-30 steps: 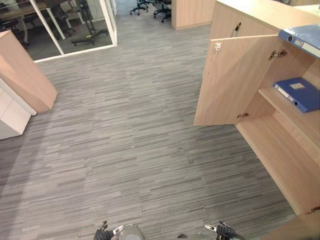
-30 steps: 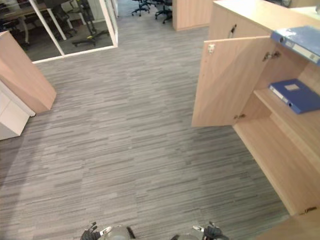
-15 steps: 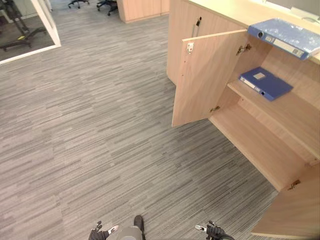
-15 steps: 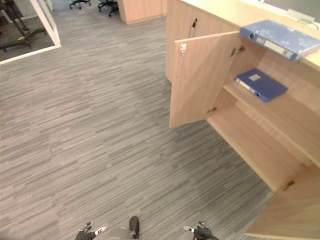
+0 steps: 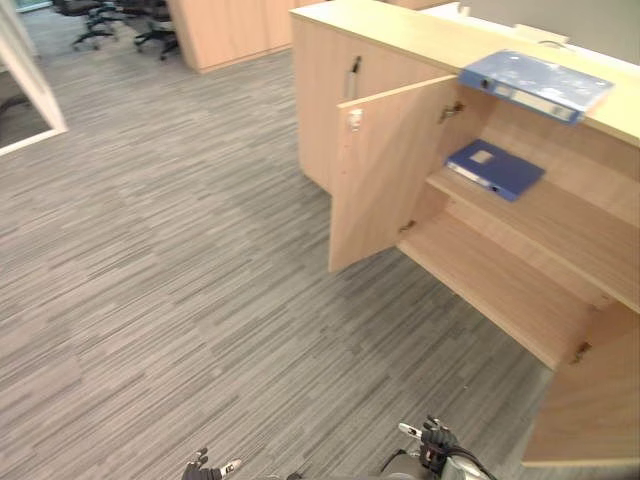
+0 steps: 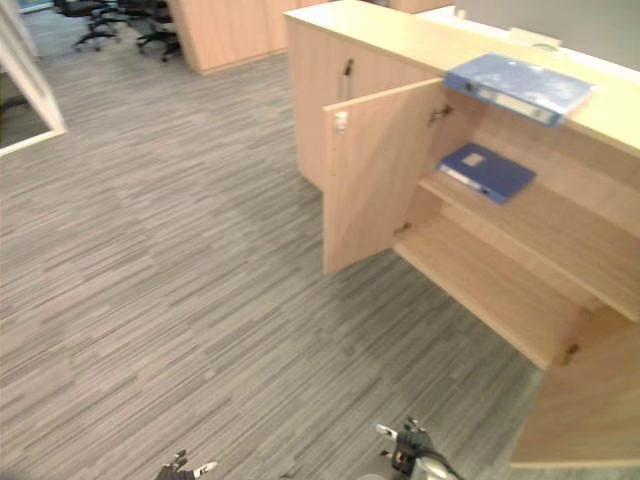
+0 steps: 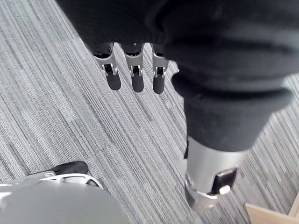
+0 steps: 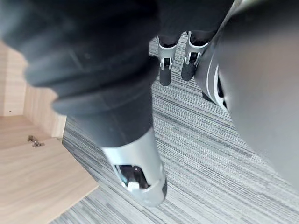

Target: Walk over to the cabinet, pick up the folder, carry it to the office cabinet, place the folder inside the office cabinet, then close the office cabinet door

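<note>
Cabinet (image 5: 320, 110) doors open. Folder (image 5: 535, 85) lies on top, at front edge. Second folder (image 5: 494, 168) on upper shelf (image 5: 560, 215), left end. Left hand (image 7: 136, 74) and right hand (image 8: 166, 70): fingers straight, empty, over carpet (image 5: 180, 250).

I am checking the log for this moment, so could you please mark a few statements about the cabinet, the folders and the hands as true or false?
1. A blue folder lies on the cabinet top. True.
2. The upper shelf is bare. False: a second folder lies on it.
3. The left door is closed. False: it stands open.
4. The left hand holds nothing. True.
5. The right hand grips a folder. False: its fingers are straight and it is empty.
</note>
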Controlling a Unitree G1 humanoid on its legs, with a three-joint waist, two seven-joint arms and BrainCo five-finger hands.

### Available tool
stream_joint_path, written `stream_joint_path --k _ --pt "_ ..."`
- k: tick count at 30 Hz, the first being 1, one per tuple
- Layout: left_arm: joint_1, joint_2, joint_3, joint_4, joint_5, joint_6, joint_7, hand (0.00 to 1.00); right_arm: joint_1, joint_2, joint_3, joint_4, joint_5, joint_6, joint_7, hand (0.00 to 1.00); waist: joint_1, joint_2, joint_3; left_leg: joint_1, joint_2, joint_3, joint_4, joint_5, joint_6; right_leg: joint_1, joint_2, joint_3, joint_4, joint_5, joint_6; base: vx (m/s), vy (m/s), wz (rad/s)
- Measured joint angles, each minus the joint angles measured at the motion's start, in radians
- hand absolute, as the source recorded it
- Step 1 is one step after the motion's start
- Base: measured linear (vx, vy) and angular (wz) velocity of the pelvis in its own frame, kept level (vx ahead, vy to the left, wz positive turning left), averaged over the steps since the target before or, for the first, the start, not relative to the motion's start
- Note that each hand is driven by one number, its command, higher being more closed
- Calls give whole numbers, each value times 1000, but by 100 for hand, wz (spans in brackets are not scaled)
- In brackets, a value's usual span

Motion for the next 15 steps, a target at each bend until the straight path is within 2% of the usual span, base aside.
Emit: stream_joint_path --k 1,2,3,6,8,11,13,14,15 --pt "-18 -6 0 23 1 1 -3 0 -1 1 0 7 2 0 0 0 6 -7 8 22 -7 25 -21 -8 -12 4 46 -25 -119 12 -81 64 -210 -68" --pt "-25 -16 -1 34 5 2 -4 0 -5 -6 -1 8 2 -1 -1 0 6 16 8 23 4 33 -31 -9 -14 4 69 -21 -138 19 -77 62 -184 -66" --pt "-30 -21 -2 35 18 3 -6 0 -12 -11 -1 8 3 1 1 0 -6 27 9 15 13 34 -40 -8 -16 1 94 -19 -160 20 -76 26 -128 -40" --pt "-57 -15 0 35 39 9 -9 0 6 -13 -19 12 2 4 1 0 -8 17 18 19 27 33 -71 4 -41 -5 127 -22 -170 -4 -90 -2 -95 -10" --pt "-58 -18 8 36 46 12 -10 0 14 -11 -40 12 2 5 2 0 -11 19 17 28 42 29 -79 3 -44 9 149 -35 -188 -10 -92 0 -76 6" --pt "-57 -24 26 34 48 13 -10 0 38 -4 -43 13 3 8 2 0 -16 19 3 45 88 23 -88 -11 -59 54 215 -53 -254 -9 -91 6 -65 4" --pt "-57 -22 25 34 48 14 -10 0 57 -6 -43 18 20 8 2 0 -20 20 -18 4 140 30 26 -88 -61 84 262 -67 -311 -9 -90 95 -144 2" --pt "-57 -22 25 32 47 14 -10 0 62 -6 -43 18 21 8 2 0 -22 21 -24 -14 157 38 78 -105 -57 88 274 -67 -324 -9 -90 118 -155 2" --pt "-67 -14 22 23 47 14 -10 0 64 -4 -38 19 25 8 2 0 -24 20 -24 -64 194 60 237 -129 -85 102 285 -63 -336 -11 -92 139 -128 -4"
